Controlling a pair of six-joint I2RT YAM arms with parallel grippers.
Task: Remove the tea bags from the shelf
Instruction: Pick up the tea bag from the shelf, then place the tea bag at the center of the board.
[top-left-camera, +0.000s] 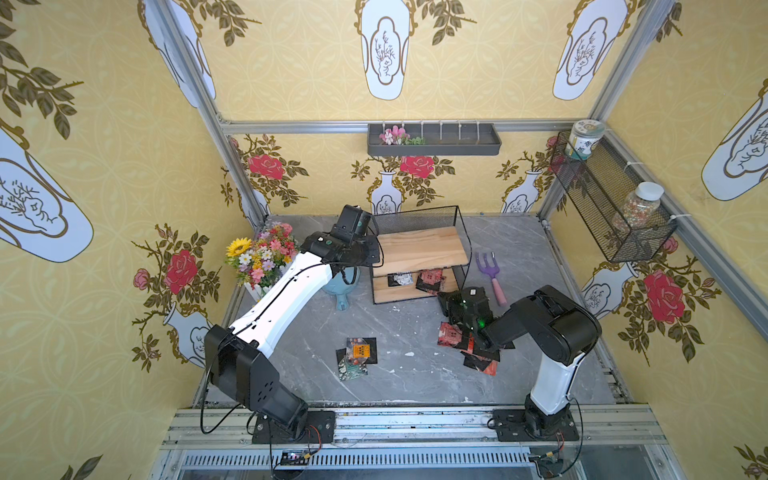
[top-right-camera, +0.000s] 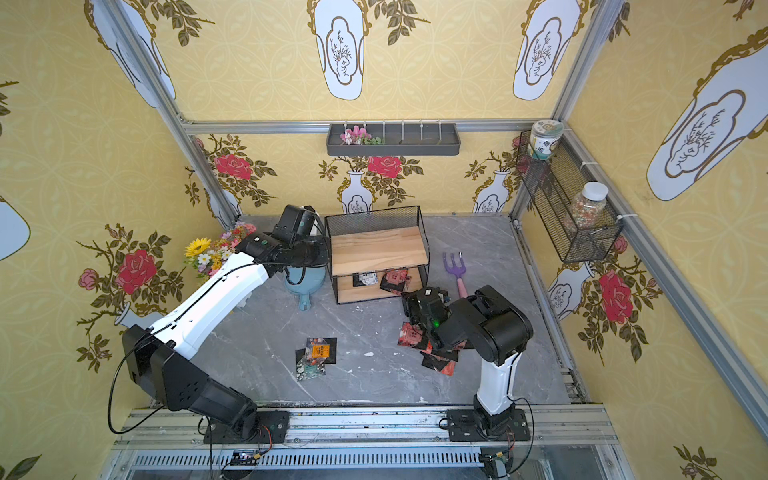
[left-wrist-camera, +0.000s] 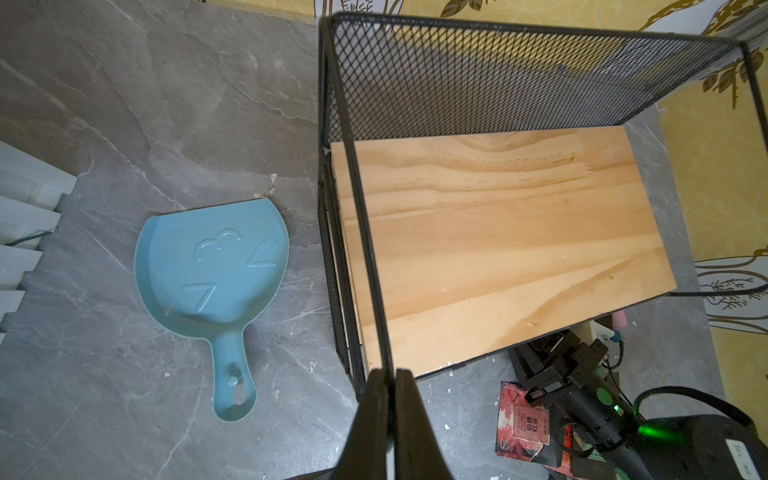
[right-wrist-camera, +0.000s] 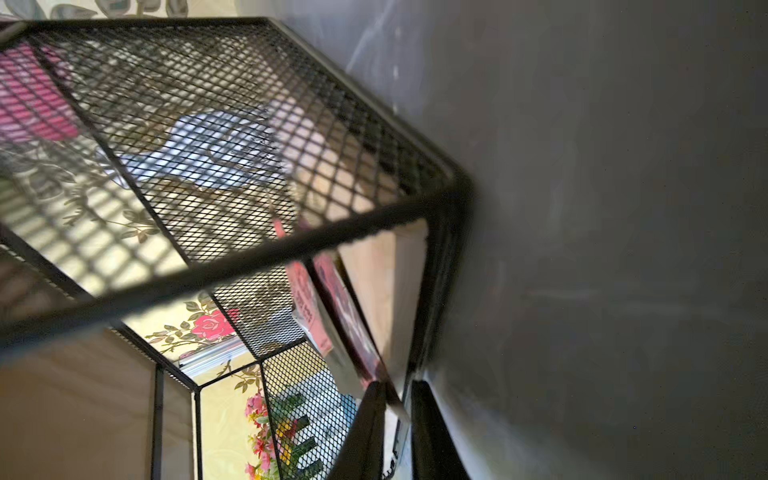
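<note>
The shelf (top-left-camera: 419, 249) (top-right-camera: 378, 249) stands at the back of the table, its top board (left-wrist-camera: 498, 249) bare. My left gripper (left-wrist-camera: 392, 374) is shut on the thin black wire of the shelf's left top frame. Three tea bags lie on the lower board, two red ones (top-left-camera: 430, 280) (top-right-camera: 395, 280) and a pale one (top-left-camera: 401, 278). My right gripper (top-left-camera: 442, 297) (right-wrist-camera: 397, 386) is at the lower tier's right front corner. Its jaws stand narrow, with the edge of a red tea bag (right-wrist-camera: 353, 328) between them. More tea bags lie on the table in two piles (top-left-camera: 357, 353) (top-left-camera: 451, 334) (left-wrist-camera: 523, 424).
A blue dustpan (top-left-camera: 343, 286) (left-wrist-camera: 212, 266) lies left of the shelf, under my left arm. A flower bouquet (top-left-camera: 262, 253) stands at the far left. A purple garden fork (top-left-camera: 490, 270) lies right of the shelf. A mesh basket with jars (top-left-camera: 602, 208) hangs on the right wall.
</note>
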